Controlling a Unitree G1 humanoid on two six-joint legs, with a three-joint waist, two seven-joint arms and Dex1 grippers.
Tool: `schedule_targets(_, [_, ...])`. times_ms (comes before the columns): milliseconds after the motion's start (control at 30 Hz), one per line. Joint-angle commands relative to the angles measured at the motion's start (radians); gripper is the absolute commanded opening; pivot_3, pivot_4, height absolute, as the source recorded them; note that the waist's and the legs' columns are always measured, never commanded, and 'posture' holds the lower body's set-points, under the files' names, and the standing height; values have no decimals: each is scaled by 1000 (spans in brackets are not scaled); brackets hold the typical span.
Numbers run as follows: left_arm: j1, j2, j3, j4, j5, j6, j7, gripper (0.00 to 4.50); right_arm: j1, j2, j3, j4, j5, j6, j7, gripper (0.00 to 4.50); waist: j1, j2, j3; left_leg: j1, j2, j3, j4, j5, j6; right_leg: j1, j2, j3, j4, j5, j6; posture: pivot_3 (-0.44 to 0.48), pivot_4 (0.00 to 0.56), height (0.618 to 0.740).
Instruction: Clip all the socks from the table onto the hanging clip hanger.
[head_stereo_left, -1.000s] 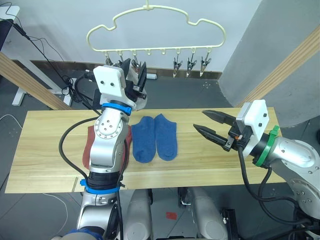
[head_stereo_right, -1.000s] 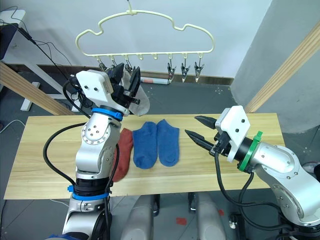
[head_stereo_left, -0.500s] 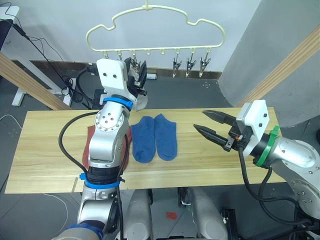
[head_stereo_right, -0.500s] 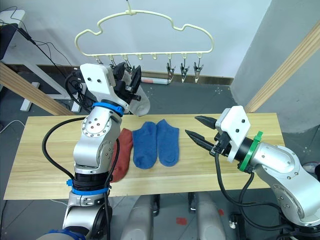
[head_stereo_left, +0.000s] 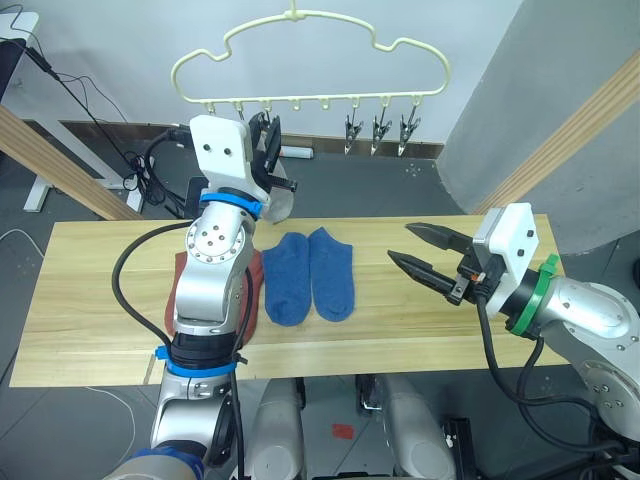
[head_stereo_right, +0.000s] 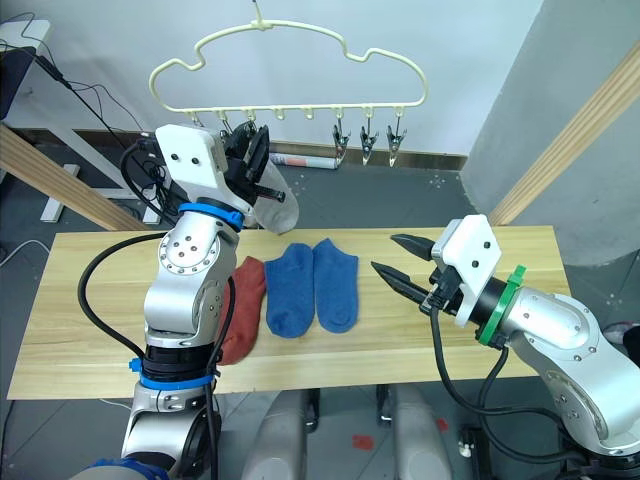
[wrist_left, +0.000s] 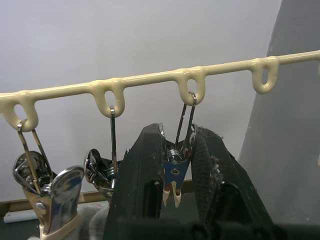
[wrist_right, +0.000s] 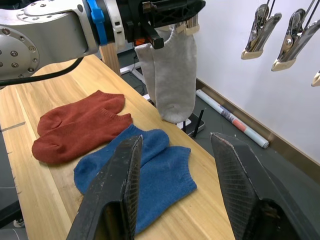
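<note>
**L gripper pinching a clip on the hanger, R idle over table**

Nearest me, R gripper (head_stereo_left: 418, 249) hovers w/ fingers partly open, holding nothing, over the table (head_stereo_left: 90, 300) to the right of the blue socks (head_stereo_left: 310, 274). Blue pair lies flat side by side mid-table; rust-red socks (head_stereo_right: 243, 305) just beside them on my left, partly behind the L arm. Farther back, L gripper (wrist_left: 176, 165) is raised to the clip hanger (head_stereo_left: 310, 60), fingers squeezed on a metal clip (wrist_left: 175, 172). Two grey socks (wrist_right: 171, 70) already hang from neighbouring clips.

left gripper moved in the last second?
No. The left gripper stayed in place toward the robot's left on the clip hanger, only its fingers closing around the third clip from that end.
</note>
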Motion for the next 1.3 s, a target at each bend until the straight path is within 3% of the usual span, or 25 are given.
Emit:
schedule_targets(33, [-2,3,-2,-51,2,-29,-12,513,10,-9,-3,-30,1,-22,-5,2234,0,0,0,0,0,0,0,0,0,0,0,0,0,0,0,-95,417,740])
schedule_targets(400, [17,-6,5,-56,-23,-29,-32,476,16,-13,11,-28,-7,-24,-16,2234,0,0,0,0,0,0,0,0,0,0,0,0,0,0,0,-95,417,740])
schedule_targets(433, [21,-12,11,-59,-30,-21,-29,1183,16,-14,9,-30,-5,-22,-16,2234,0,0,0,0,0,0,0,0,0,0,0,0,0,0,0,-90,420,740])
schedule_targets(633, [29,-8,5,-73,-1,12,-8,2709,13,-18,6,-30,3,-21,-14,2234,0,0,0,0,0,0,0,0,0,0,0,0,0,0,0,-88,423,740])
schedule_targets(1300, [-14,-31,0,-173,30,198,79,2709,-92,-7,3,5,83,-42,25,2234,0,0,0,0,0,0,0,0,0,0,0,0,0,0,0,-74,424,740])
